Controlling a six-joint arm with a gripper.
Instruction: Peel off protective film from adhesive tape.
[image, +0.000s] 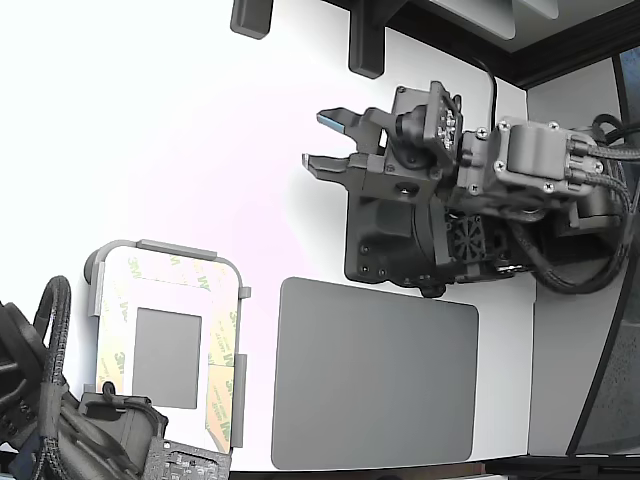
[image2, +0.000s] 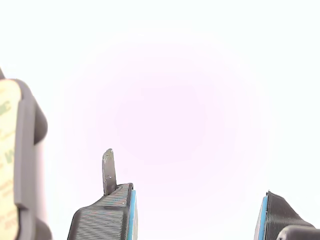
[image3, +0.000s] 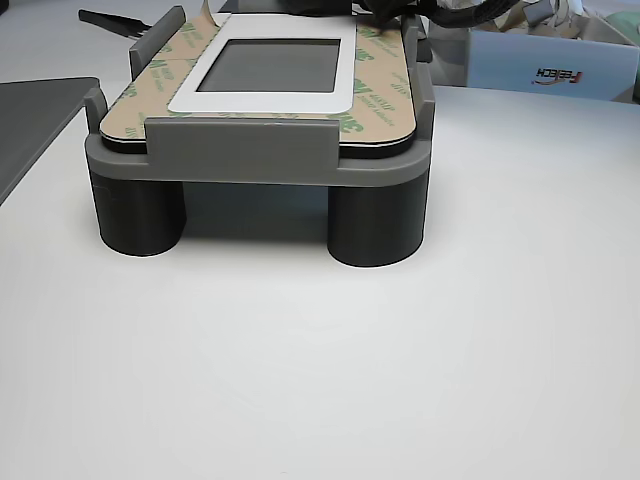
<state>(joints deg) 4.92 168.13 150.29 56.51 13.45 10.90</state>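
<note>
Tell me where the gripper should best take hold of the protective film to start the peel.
Probably at the lifted film end at the plate's far edge, the only part curling up off the plate; elsewhere the protective film lies flat. Come from above, pinching that raised end. The gripper is open and well clear.

dark grey rounded mat (image: 374, 374) on the white table (image: 200, 150), beside a grey legged fixture (image3: 260, 160)

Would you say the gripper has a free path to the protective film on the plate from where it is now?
Probably yes. The gripper is open and holds nothing, and only bare white table lies between it and the protective film. The fixture's low grey walls border the plate, but the film's top faces upward, uncovered.
</note>
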